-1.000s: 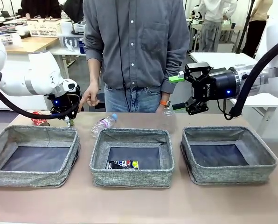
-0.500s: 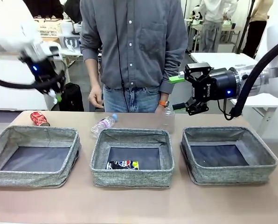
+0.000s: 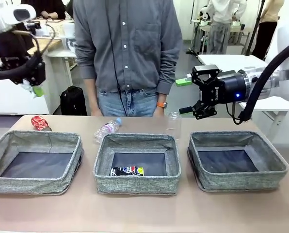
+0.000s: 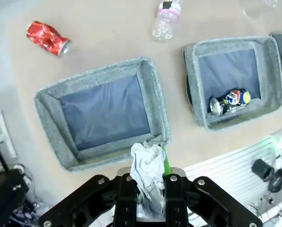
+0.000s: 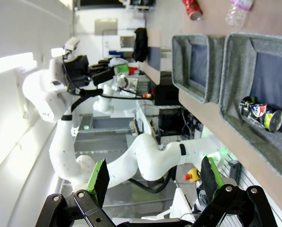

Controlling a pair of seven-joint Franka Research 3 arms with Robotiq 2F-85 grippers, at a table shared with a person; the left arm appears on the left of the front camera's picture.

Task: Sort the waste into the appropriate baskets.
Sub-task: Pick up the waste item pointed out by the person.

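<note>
"Where's the paper wad [image 4: 148,165] got to?"

"Up in the air. A second ago the left jaws were down at the worktop [image 3: 144,213], behind the left basket [image 3: 38,138]. Now they're high at the far left, pinched shut on it. It's white and crumpled, poking out past the green pads."

"The right jaws?"

"Haven't budged. Spread wide, holding nothing, hanging near the clear cup [image 3: 173,124]."

"The rest?"

"Crushed red can [image 3: 40,123] and bottle [image 3: 107,129] lie on the tan worktop behind the baskets. A dark printed can [image 3: 127,171] lies in the middle basket [image 3: 137,141]. A person [image 3: 130,48] in a grey shirt stands opposite, with desks behind."
</note>
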